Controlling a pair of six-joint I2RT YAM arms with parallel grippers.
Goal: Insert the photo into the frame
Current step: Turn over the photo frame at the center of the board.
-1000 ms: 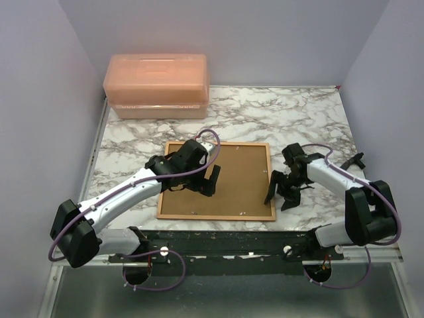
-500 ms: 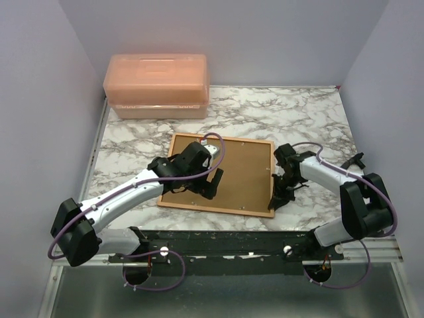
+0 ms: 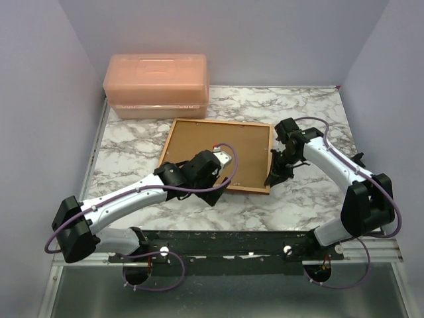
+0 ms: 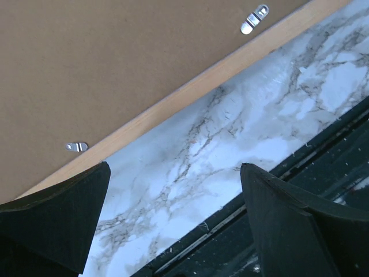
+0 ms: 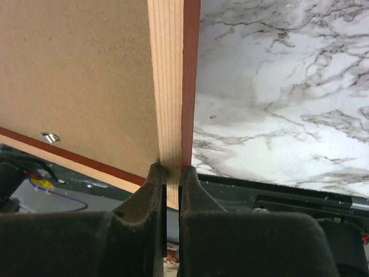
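Note:
The frame is back side up, with a wood-coloured border, a red-orange face edge and a brown backing board filling it. My right gripper is shut on the frame's right rail near its near corner and holds that side up off the marble. In the top view, the right gripper is at the frame's near right corner. My left gripper is open over bare marble just beyond the frame's near rail, touching nothing. The photo is not in view.
A pinkish-orange plastic box stands at the back left of the marble table. Small metal turn clips sit along the backing board's edge. A black rail runs along the table's near edge.
My right gripper closed on the frame's right rail and carried that side up and away from me. The frame moved out from under the left gripper, leaving it just off the near edge.

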